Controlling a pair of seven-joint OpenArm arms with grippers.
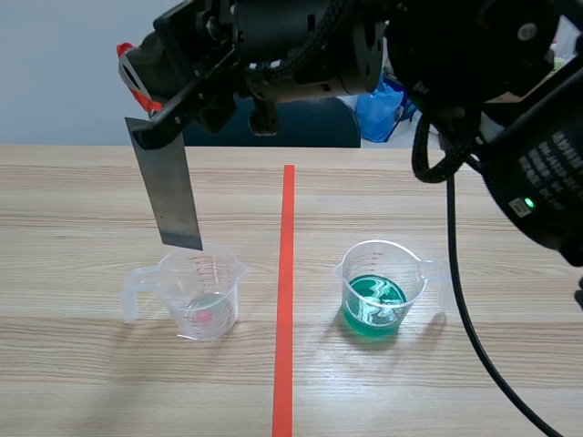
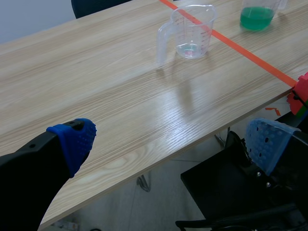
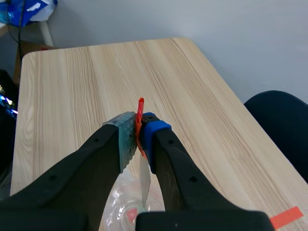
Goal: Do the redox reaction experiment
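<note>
Bright, even room light
Soft shadows hug the clear cup [image 1: 202,296] and the green cup [image 1: 378,293]; mild sheen on the table [image 2: 187,131].

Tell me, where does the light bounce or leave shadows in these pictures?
Scene view: white glints on the green liquid; the clear cup and the green-filled cup cast faint shadows on the table. Left wrist view: a pale sheen on the wood near its edge. Right wrist view: even light, no hard shadows.

Bulky black arm [image 1: 437,45] with white lettering and a green light [image 1: 526,202]; black cable [image 1: 458,291]; blue dotted pads [image 2: 77,139].
</note>
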